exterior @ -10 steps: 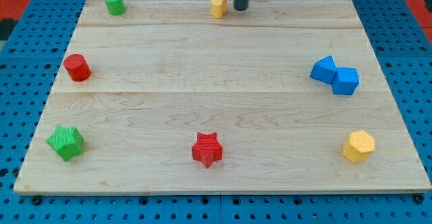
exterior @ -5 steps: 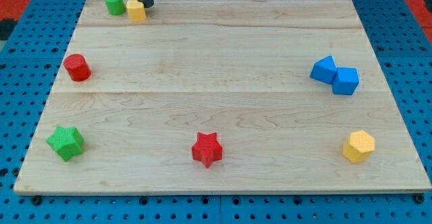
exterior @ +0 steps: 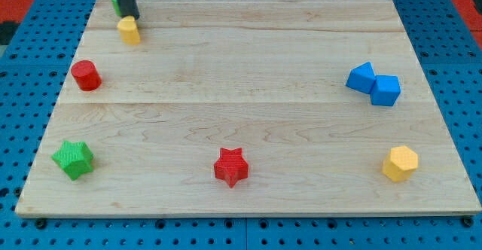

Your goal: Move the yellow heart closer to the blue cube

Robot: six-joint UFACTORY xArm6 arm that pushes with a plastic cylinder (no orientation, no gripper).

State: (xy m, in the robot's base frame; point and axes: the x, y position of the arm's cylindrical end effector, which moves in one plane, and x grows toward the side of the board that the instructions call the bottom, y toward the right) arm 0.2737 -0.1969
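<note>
Yellow heart [exterior: 129, 30] sits way over left, well apart from the blue cube [exterior: 386, 90], so basically nothing's done, my tip [exterior: 128, 16] just touching its top edge, holding nothing.

Bright, even overhead light; soft short shadows; sharp focus throughout.

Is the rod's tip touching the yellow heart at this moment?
Touching, as far as the camera view shows: my tip sits directly against the top edge of the yellow heart, with no board visible between them.
</note>
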